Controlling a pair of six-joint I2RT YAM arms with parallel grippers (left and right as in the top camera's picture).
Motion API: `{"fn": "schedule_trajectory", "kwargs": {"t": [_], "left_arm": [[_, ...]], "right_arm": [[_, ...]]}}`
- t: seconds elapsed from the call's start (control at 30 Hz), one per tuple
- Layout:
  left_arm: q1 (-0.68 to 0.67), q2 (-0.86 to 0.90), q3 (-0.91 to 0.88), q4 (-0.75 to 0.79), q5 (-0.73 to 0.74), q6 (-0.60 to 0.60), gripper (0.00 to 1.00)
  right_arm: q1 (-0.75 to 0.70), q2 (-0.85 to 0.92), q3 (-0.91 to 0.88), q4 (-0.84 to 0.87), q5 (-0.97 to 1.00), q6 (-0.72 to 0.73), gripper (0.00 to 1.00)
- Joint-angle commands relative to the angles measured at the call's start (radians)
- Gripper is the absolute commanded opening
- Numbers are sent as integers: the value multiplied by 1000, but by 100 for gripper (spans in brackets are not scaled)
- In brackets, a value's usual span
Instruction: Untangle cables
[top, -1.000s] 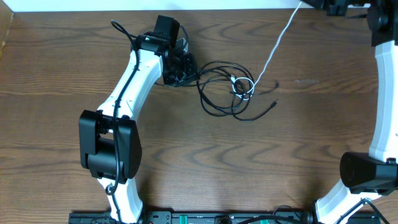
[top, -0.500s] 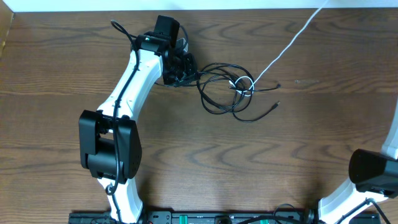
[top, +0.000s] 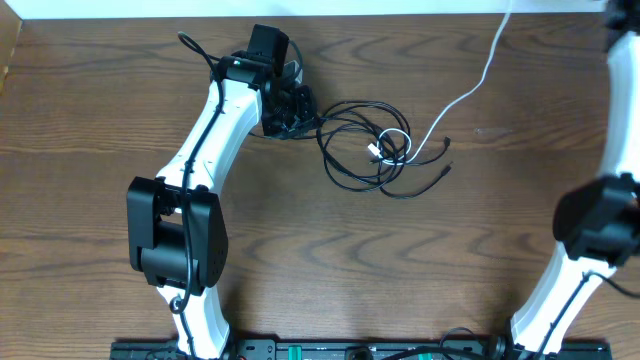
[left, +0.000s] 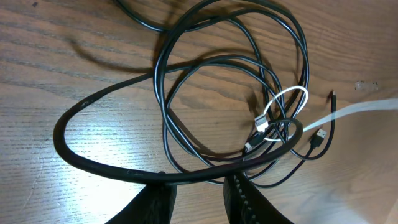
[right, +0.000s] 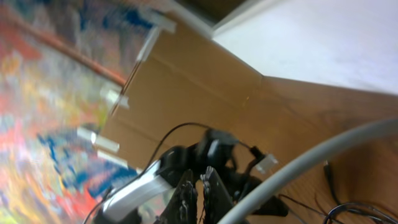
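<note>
Our wooden table (top: 450, 260) meets a white wall (top: 150, 7). Black cables (left: 186, 176) coil beyond the left pincer (left: 198, 190), its grip unclear; the right pincer (right: 199, 186) clenches the white cable (right: 311, 158).

Your overhead view is evenly lit and sharp except for the blurred right arm. Glare whitens the table (left: 112, 140) under the left wrist camera; the right wrist picture is blurred, its white cable (right: 311, 158) smeared.
</note>
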Motion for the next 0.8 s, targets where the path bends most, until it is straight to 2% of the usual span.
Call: {"fn": "schedule_trajectory", "kwargs": {"t": [0.0, 0.17, 0.2, 0.23, 0.33, 0.43, 0.47, 0.5, 0.53, 0.57, 0.6, 0.67, 0.73, 0.77], "left_arm": [[-2, 17, -4, -2, -6, 17, 31], [-2, 17, -4, 1, -7, 17, 31], [-2, 17, -4, 1, -7, 18, 31], [-2, 17, -4, 1, -7, 18, 31], [-2, 17, -4, 1, -26, 17, 31], [-2, 17, -4, 2, -41, 17, 31], [-2, 17, -4, 2, -40, 17, 31], [-2, 17, -4, 2, -40, 17, 31], [-2, 17, -4, 2, -40, 18, 37], [-2, 17, -4, 2, -40, 18, 40], [-2, 17, -4, 4, -40, 27, 43], [-2, 17, -4, 5, -40, 70, 46], [-2, 17, -4, 6, -40, 118, 48], [-2, 17, -4, 9, -40, 135, 49]], "right_arm": [[42, 60, 2, -113, 42, -184, 2], [67, 93, 2, -603, 251, -588, 2], [67, 92, 2, -768, 388, -710, 2], [67, 92, 2, -853, 477, -768, 1], [67, 92, 2, -1051, 740, -876, 1], [70, 92, 2, -1126, 807, -933, 1], [74, 92, 2, -1152, 830, -954, 4], [79, 92, 2, -1185, 873, -973, 13], [84, 92, 2, -1206, 907, -982, 22], [93, 92, 2, -1239, 962, -994, 41], [101, 92, 2, -1260, 1001, -996, 47], [116, 92, 2, -1297, 1035, -1046, 70], [134, 92, 2, -1332, 1035, -1124, 85], [145, 92, 2, -1351, 1035, -1167, 87]]}}
